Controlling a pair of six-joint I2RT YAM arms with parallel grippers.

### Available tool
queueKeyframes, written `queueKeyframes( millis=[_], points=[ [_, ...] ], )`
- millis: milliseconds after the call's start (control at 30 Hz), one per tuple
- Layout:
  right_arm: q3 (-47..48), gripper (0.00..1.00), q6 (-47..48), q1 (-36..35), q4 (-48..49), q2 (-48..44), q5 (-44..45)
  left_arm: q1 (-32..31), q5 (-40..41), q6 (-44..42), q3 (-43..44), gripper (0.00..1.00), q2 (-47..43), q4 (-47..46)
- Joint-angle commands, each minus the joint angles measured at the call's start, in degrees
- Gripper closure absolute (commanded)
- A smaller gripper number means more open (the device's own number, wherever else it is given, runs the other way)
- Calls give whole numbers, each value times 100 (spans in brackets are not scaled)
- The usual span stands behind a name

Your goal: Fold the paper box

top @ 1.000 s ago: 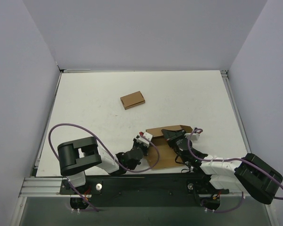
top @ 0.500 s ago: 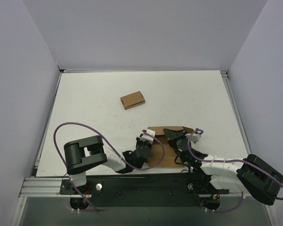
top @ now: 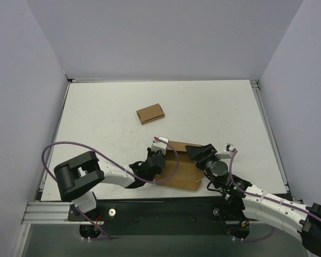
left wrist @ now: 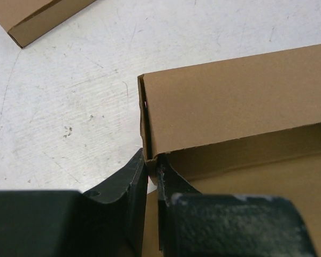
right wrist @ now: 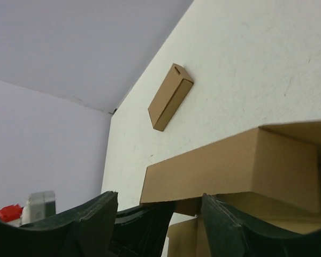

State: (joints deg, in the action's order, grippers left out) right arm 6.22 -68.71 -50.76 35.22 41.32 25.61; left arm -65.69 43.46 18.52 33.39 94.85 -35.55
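Observation:
The paper box [top: 183, 167] is a brown cardboard piece lying near the table's front edge, with one long wall [left wrist: 230, 101] folded up. My left gripper [top: 154, 159] is at its left end. In the left wrist view that gripper [left wrist: 150, 170] is shut on the thin corner edge of the raised wall. My right gripper [top: 201, 151] hangs over the box's right part. In the right wrist view it [right wrist: 159, 214] stands open, its fingers [right wrist: 232, 225] apart in front of the box [right wrist: 230, 166], with nothing held.
A smaller, flat closed cardboard box [top: 150, 113] lies farther back on the white table [top: 96, 118]; it also shows in the wrist views [left wrist: 35, 19] [right wrist: 171, 96]. Grey walls enclose the table on three sides. A purple cable loops beside each arm.
My right gripper has opened and let go of the box. My left gripper closed further on the box's corner and moved away from the front edge; both arms' elbows shifted.

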Motion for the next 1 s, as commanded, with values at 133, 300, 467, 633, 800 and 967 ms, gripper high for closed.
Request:
queueKeyframes(
  millis=[133,300,467,633,800,967],
  points=[
    [749,33,1673,75,-2686,-1634,155,1057,-2015,573,-52,100,-1055,2113],
    [933,30,2563,102,-3415,-1785,252,1549,-2771,486,98,100,-1363,2736],
    [916,29,3231,102,-3487,-1566,269,1770,-3107,354,238,100,-1381,3018],
    [829,29,3329,102,-3320,-1180,436,1832,-3256,283,344,100,-1346,3107],
    [828,30,3373,102,-3407,-1354,656,1876,-3256,257,414,100,-1311,3247],
    [881,30,3619,110,-3680,-1776,753,1902,-3221,239,432,100,-1328,3300]
  ],
)
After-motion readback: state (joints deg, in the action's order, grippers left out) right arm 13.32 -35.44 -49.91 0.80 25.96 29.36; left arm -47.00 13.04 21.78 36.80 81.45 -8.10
